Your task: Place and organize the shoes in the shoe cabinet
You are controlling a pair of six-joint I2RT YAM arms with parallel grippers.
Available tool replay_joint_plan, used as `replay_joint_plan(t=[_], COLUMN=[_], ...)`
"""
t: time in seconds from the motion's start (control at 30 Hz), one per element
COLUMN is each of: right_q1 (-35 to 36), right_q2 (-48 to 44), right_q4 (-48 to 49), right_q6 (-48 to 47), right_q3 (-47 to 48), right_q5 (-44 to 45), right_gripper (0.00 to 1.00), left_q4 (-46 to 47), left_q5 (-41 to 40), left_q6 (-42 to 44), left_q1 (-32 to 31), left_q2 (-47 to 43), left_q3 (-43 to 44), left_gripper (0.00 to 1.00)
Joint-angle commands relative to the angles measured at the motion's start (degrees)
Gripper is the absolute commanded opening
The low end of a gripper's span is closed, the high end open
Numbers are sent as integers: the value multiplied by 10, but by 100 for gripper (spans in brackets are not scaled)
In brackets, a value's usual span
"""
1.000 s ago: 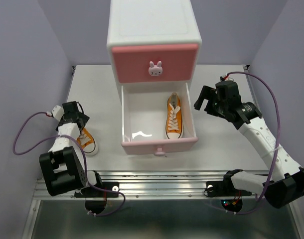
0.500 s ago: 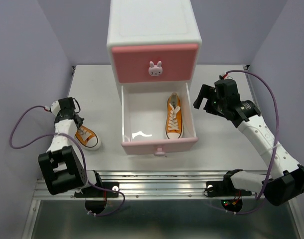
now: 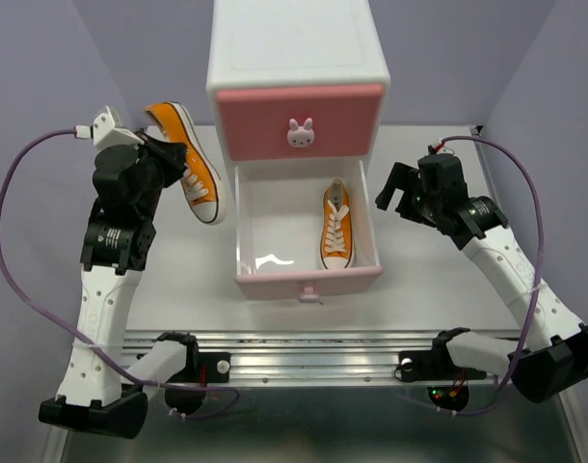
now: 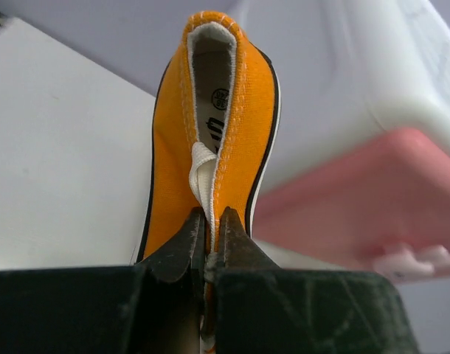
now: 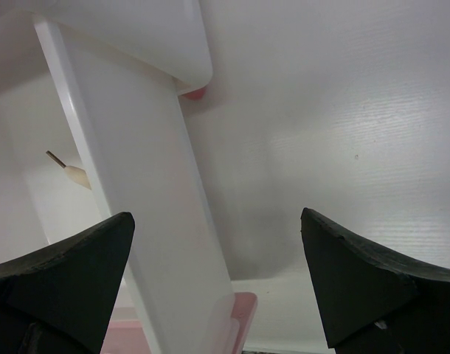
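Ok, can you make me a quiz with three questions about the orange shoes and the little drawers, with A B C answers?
1. Where is the orange sneaker that lies flat?
A) on a chair
B) in the open lower drawer
C) on the floor

2. How many orange sneakers are in sight?
A) one
B) two
C) four

3. What is the left tool doing?
A) open, holding nothing
B) shut on a black sneaker
C) shut on the other orange sneaker

Answers:
1 B: it rests inside the drawer, near its right wall.
2 B: one is in the drawer and one is up in the air.
3 C: the left wrist view shows the fingers pinching its upper together.
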Motion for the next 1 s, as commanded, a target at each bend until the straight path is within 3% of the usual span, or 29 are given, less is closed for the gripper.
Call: replay_joint_plan(t=[0.0,0.37,0.47,0.67,0.97], right_q1=[1,1,1,1,1], right_q2=[-15,-31,-36,-49,-53], right_q4=[15,16,13,9,1], right_q6=[3,0,3,13,13], right_q3=[7,-10,-14,-23,-21], right_q5=[5,3,4,12,4], right_gripper=[100,100,100,100,100], left_q4=[23,6,32,23,66], left_q5=[-21,-172,-196,-225,-193], left_q6=[-61,-129,-144,-145,-117], left_q1=[-79,-335,-377,-427,-435], left_q2=[-26,5,16,44,78], left_q3=[15,3,-18,-52,-120], left_gripper=[0,0,0,0,0])
